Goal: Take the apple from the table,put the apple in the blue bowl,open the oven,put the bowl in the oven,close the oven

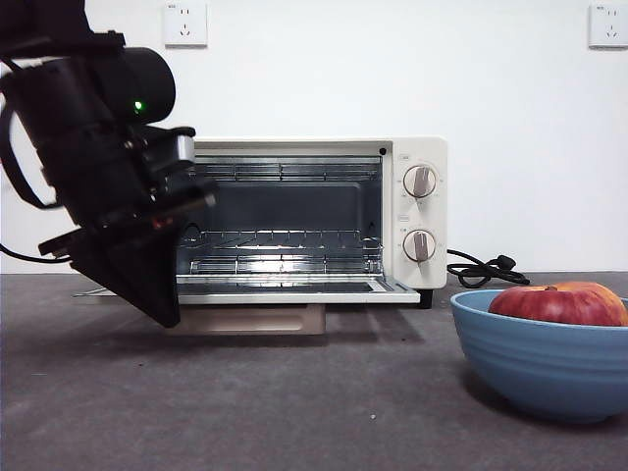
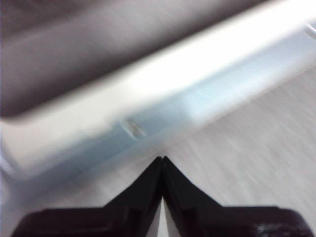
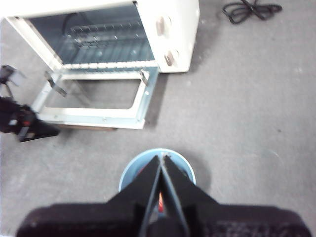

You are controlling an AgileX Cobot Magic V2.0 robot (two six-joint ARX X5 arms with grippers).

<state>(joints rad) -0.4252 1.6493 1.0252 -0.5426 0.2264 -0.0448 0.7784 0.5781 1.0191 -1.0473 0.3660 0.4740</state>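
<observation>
The cream-white oven [image 1: 417,211] stands open, its door [image 1: 294,291] folded down flat over the table [image 1: 294,392]. My left gripper [image 1: 165,316], shut and empty, hangs at the door's left front corner. Its wrist view is blurred and shows shut jaws [image 2: 162,160] just off the pale door edge [image 2: 163,84]. The red apple [image 1: 559,302] lies in the blue bowl [image 1: 540,358] at the right. My right gripper [image 3: 161,159], shut, hovers above the bowl [image 3: 185,168] and hides most of the apple. The oven [image 3: 180,29], door [image 3: 98,116] and left gripper [image 3: 29,131] also show there.
A black cord [image 1: 481,270] lies coiled behind the oven's right side, with the cord [image 3: 249,10] at the far edge of the right wrist view. Wire racks [image 1: 280,240] sit inside the oven. Bare grey table lies between door and bowl.
</observation>
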